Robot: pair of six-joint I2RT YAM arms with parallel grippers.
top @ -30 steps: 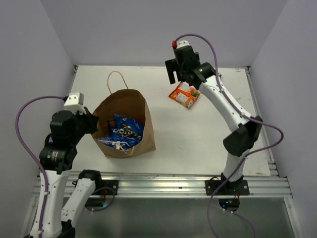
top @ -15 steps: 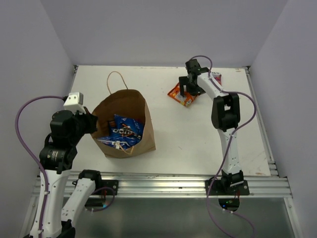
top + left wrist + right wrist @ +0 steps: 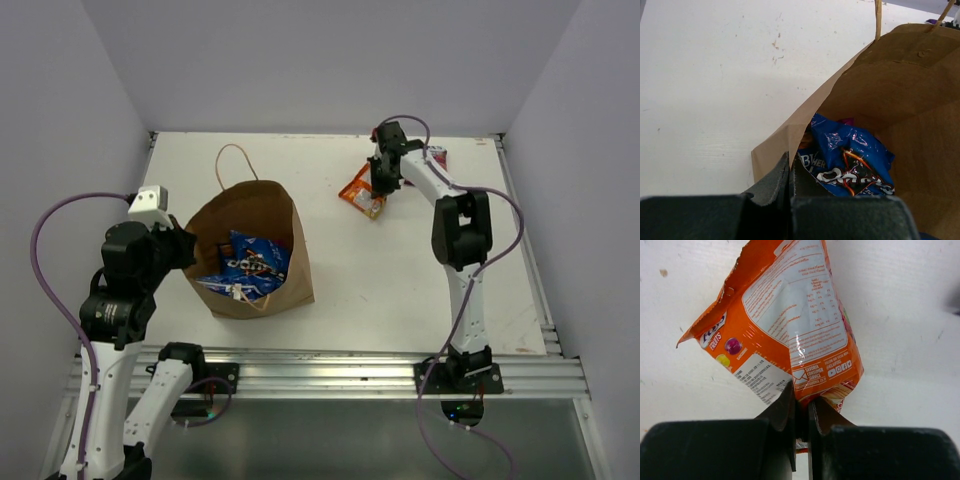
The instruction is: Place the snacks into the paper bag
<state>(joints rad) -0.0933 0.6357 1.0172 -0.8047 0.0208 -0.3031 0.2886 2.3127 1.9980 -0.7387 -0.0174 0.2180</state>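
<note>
The brown paper bag (image 3: 243, 203) stands open at the left of the table, and my left gripper (image 3: 187, 248) is shut on its left rim (image 3: 782, 137). A blue chip bag (image 3: 852, 157) lies inside it on other snacks; a bit of pink (image 3: 846, 120) shows behind it. The orange packet (image 3: 360, 193) lies at the back of the table, right of the bag. My right gripper (image 3: 378, 180) is down on it. In the right wrist view its jaws (image 3: 802, 397) are pinched on the lower edge of the orange packet (image 3: 790, 325).
One loop handle (image 3: 238, 160) of the bag stands up from its back rim. A small dark packet with red (image 3: 437, 155) sits near the back right corner, beside the right arm's forearm. Metal rails run along the near and right table edges.
The right arm dropped from above the orange packet down onto it and its jaws went from open to shut on the packet's edge. The left arm and bag have not moved.
</note>
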